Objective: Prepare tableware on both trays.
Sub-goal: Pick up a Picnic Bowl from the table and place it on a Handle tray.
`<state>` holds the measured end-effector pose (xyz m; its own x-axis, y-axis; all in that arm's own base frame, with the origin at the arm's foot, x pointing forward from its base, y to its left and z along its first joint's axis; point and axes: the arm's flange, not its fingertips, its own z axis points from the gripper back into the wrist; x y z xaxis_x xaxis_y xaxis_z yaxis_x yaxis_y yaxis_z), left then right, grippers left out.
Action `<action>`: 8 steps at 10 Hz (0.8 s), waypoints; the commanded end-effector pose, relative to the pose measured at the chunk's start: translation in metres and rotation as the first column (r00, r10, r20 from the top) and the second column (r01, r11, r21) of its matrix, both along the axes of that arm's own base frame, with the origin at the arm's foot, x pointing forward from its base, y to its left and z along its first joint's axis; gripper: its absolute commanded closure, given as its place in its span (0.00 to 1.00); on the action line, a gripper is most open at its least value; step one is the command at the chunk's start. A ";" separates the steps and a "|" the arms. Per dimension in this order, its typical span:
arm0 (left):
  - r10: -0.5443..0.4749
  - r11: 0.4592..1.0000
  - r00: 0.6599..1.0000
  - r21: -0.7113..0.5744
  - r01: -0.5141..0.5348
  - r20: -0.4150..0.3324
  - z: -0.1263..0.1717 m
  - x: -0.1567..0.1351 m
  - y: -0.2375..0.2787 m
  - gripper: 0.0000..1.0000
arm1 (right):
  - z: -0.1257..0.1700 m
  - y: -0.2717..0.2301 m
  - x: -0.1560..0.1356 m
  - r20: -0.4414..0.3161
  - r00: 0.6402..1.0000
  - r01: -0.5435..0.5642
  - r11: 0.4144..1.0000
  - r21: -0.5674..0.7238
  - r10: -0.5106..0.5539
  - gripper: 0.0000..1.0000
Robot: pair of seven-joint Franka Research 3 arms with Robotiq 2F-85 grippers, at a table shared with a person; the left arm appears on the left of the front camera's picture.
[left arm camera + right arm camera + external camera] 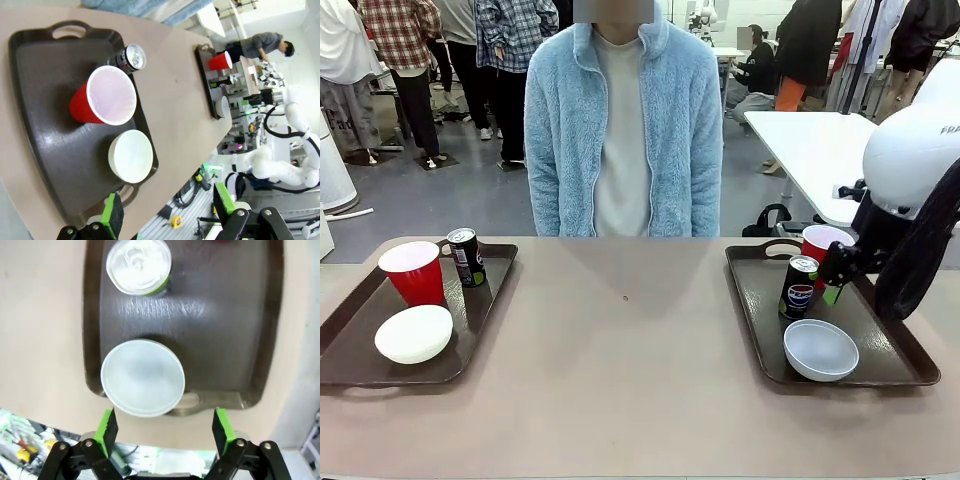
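Dark brown trays sit at opposite ends of the table (620,380), each loaded with three items. Left tray (350,330): red cup (413,272) upright at the far edge, dark can (466,257) just beside it toward the far right corner, white bowl (413,334) nearer the robot's edge. Right tray (890,350): second can (799,287) upright near the tray's left rim, second red cup (820,243) behind it at the far edge and partly hidden by the right arm; second bowl (820,349) at the near edge.

Right gripper (164,427) hangs above the right tray's near rim, jaws spread wide with nothing between them; its wrist view cuts the cup down to a red sliver at the top edge. In the front view its fingers are hard to make out against the black wrist.

Left gripper (167,210) hovers off the left tray's near end, fingers released and empty.

A person in a light blue fleece (620,130) stands at the far edge, hands hidden.
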<state>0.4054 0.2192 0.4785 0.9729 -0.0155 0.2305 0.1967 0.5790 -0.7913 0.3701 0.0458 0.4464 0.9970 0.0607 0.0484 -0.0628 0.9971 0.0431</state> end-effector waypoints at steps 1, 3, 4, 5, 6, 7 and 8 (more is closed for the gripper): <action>0.015 1.000 1.000 0.000 -0.015 0.002 0.001 -0.002 -0.002 0.05 | 0.024 0.001 -0.004 -0.022 0.998 0.050 0.998 -0.050 -0.051 0.00; 0.015 1.000 1.000 0.000 -0.015 0.002 0.001 -0.002 -0.002 0.05 | 0.016 0.000 -0.004 -0.003 1.000 0.020 1.000 -0.015 -0.020 0.00; 0.015 1.000 1.000 0.000 -0.015 0.002 0.001 -0.002 -0.002 0.05 | 0.016 0.000 -0.004 -0.003 1.000 0.020 1.000 -0.015 -0.020 0.00; 0.015 1.000 1.000 0.000 -0.015 0.002 0.001 -0.002 -0.002 0.05 | 0.016 0.000 -0.004 -0.003 1.000 0.020 1.000 -0.015 -0.020 0.00; 0.015 1.000 1.000 0.000 -0.015 0.002 0.001 -0.002 -0.002 0.05 | 0.016 0.000 -0.004 -0.003 1.000 0.020 1.000 -0.015 -0.020 0.00; 0.015 1.000 1.000 0.000 -0.015 0.002 0.001 -0.002 -0.002 0.05 | 0.016 0.000 -0.004 -0.003 1.000 0.020 1.000 -0.015 -0.020 0.00; 0.015 1.000 1.000 0.000 -0.015 0.002 0.001 -0.002 -0.002 0.05 | 0.016 0.000 -0.004 -0.003 1.000 0.020 1.000 -0.015 -0.020 0.00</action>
<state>0.4054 0.2192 0.4785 0.9729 -0.0155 0.2305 0.1967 0.5790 -0.7913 0.3649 0.0452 0.4667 0.9992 0.0274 0.0287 -0.0276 0.9996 0.0091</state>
